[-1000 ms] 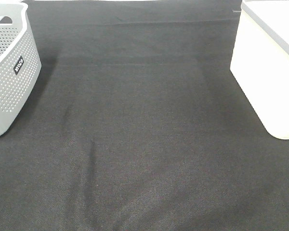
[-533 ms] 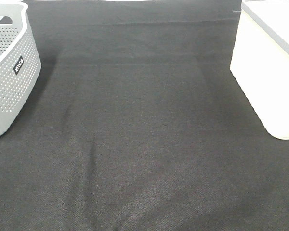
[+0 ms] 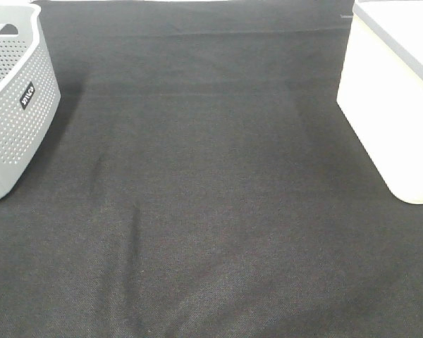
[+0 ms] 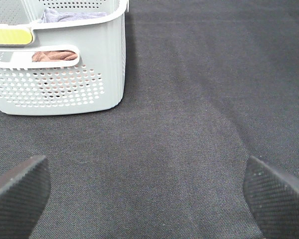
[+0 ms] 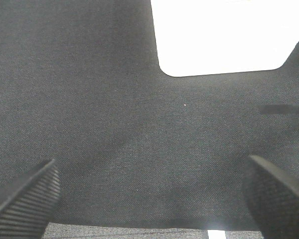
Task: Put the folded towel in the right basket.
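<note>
The right basket (image 3: 395,105) is white and solid-walled at the right edge of the exterior view; it also shows in the right wrist view (image 5: 224,37). A grey perforated basket (image 3: 14,98) stands at the left and shows in the left wrist view (image 4: 60,74), with a brownish towel (image 4: 52,56) seen through its handle slot and a greyish cloth (image 4: 65,16) above it. No towel lies on the black cloth. My left gripper (image 4: 144,194) is open and empty over the cloth near the grey basket. My right gripper (image 5: 149,199) is open and empty near the white basket. Neither gripper shows in the exterior view.
A black cloth (image 3: 211,197) covers the table between the two baskets, with a slight crease at the front left (image 3: 130,232). The table's front edge shows in the right wrist view (image 5: 139,231).
</note>
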